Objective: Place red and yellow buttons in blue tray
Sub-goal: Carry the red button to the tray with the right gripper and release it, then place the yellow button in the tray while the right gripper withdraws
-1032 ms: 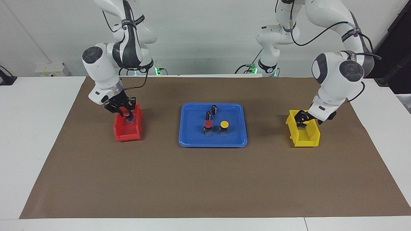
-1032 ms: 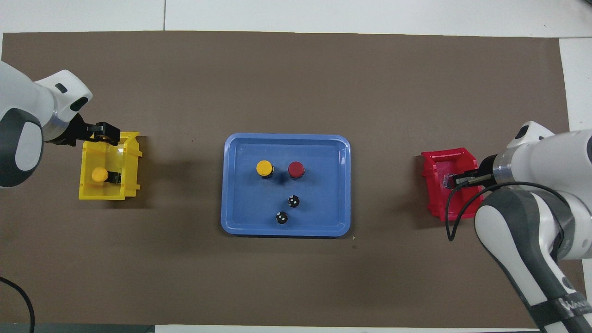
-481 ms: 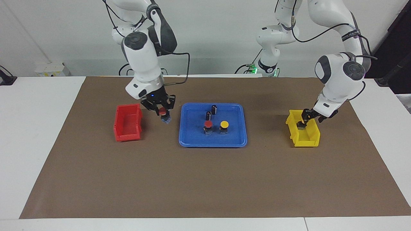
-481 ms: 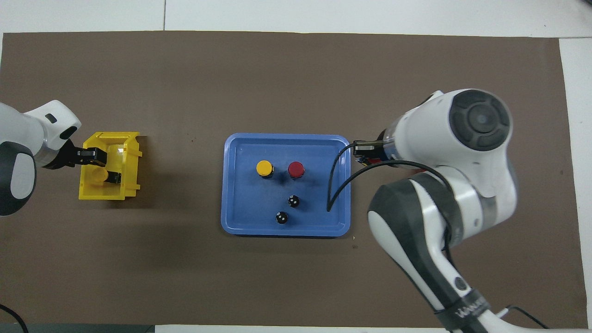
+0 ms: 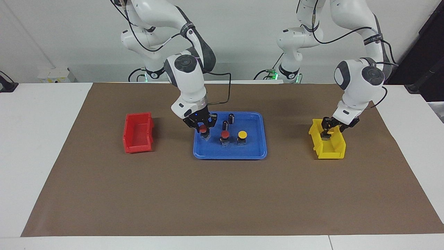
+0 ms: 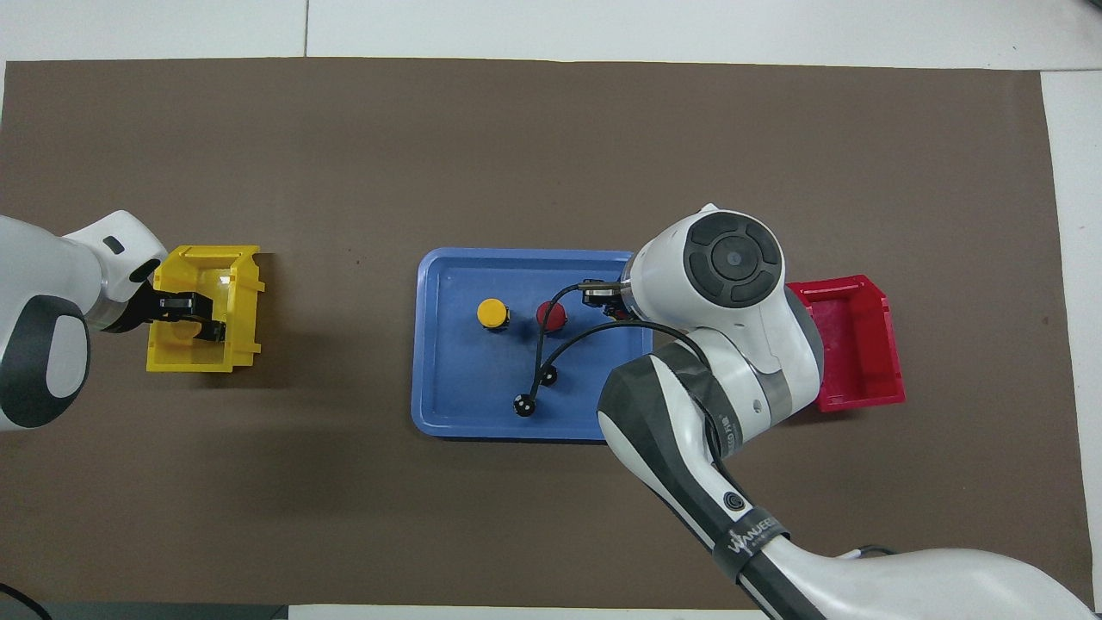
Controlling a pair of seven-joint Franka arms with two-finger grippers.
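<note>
The flat, shallow, rounded-corner blue plastic tray [image 5: 229, 152] lies mid-table between a small red plastic bin [image 5: 138, 133] and a small yellow plastic bin [image 5: 327, 144], and everything here is placed against that tray. The right gripper [image 5: 203, 130] is over the tray's end toward the red bin, its fingers clamped on a red-capped push button on a black base [image 5: 203, 130], which hangs low above the tray floor and, as far as the facing view shows, has not touched down. Already standing in the tray are another red-capped button [image 5: 224, 135] and, just beside it, a yellow-capped button [image 5: 242, 135]; two dark capless cylinders [image 5: 228, 121] stand in the tray nearer to the robots than those two. The left gripper [image 5: 327, 129] is down in the yellow bin, well apart from the tray toward the left arm's end of the table; a second yellow-capped button [image 6: 179, 331] lies in that bin at the gripper, but whether its fingers have closed on it I cannot tell. The step in hand looks like setting down the second red button. Next, the right gripper should lower it upright, clear of its neighbour, and release; the last yellow button must then be lifted out and brought to the tray.
</note>
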